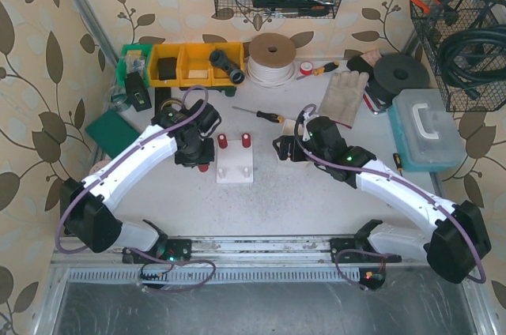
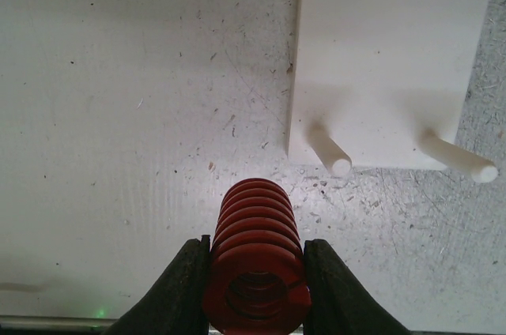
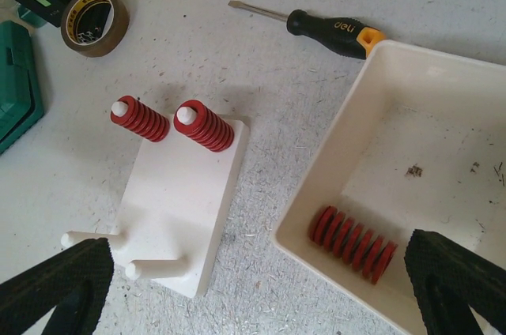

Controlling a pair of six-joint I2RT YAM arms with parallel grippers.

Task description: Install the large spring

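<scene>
1. Fingers [image 2: 183,291] of the left gripper [image 2: 257,291] are clamping the large red coil spring [image 2: 254,256]
2. Its long axis is running roughly parallel to the nearest bare white peg [image 2: 330,153] of the white plastic block [image 2: 387,58], lying just ahead and rightward
3. The right gripper [image 3: 257,287] is hanging wide open above a white tray [image 3: 443,114]

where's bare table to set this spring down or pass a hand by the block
Widest bare patch: grey tabletop between the white plastic peg block and the arm bases. Also left of the block, beyond the held red coil spring. Crowded: the back row by the yellow bins and pale glove.
</scene>
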